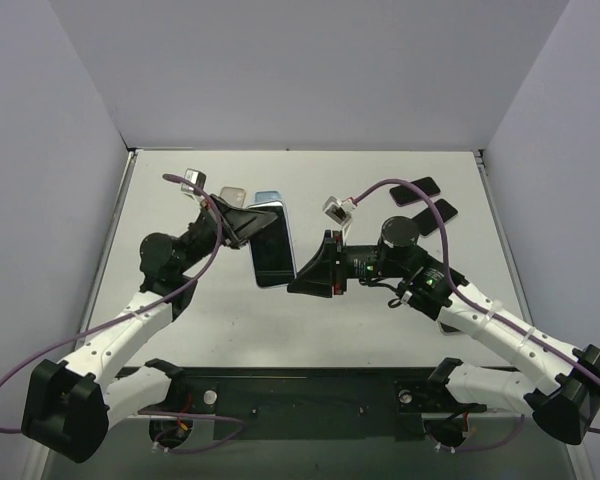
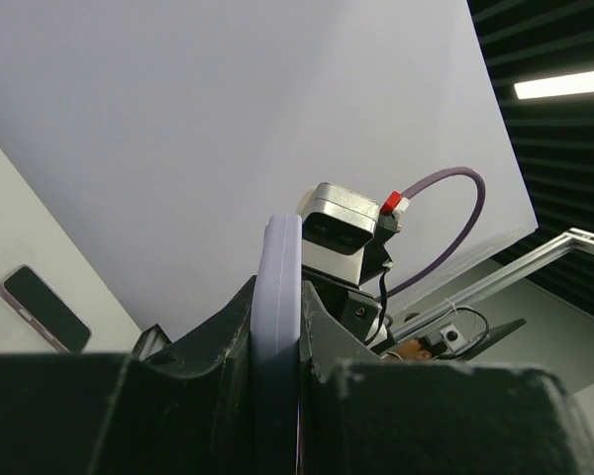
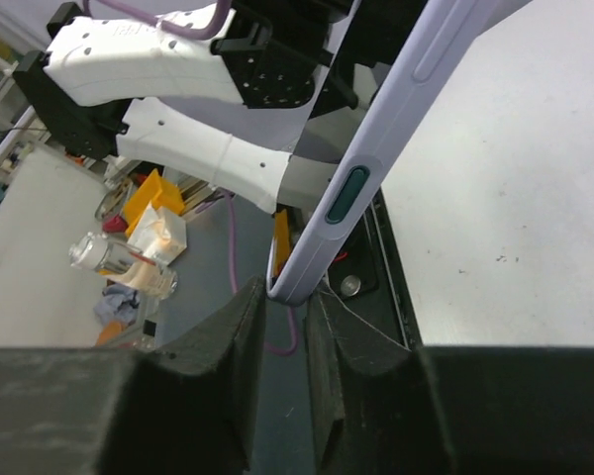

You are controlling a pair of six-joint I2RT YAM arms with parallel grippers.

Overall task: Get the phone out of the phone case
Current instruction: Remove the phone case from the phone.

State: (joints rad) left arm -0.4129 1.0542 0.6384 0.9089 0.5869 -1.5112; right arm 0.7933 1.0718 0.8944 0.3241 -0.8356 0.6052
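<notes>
The phone [image 1: 272, 247], dark screen up, sits in a lavender case and is held above the table between both arms. My left gripper [image 1: 244, 222] is shut on the case's left long edge; in the left wrist view the lavender case rim [image 2: 280, 287] stands pinched between the black fingers [image 2: 218, 366]. My right gripper [image 1: 312, 270] is at the case's near right corner. In the right wrist view the case [image 3: 396, 119], with its teal side button [image 3: 346, 195], ends with its corner wedged between the two fingertips of the right gripper [image 3: 288, 297].
Other phones lie on the table: a beige one [image 1: 234, 192] and a blue one [image 1: 268, 196] at the back, two dark ones [image 1: 413, 190] [image 1: 432, 216] at the back right. One dark phone also shows in the left wrist view [image 2: 43, 308]. The black base rail [image 1: 310, 392] runs along the near edge.
</notes>
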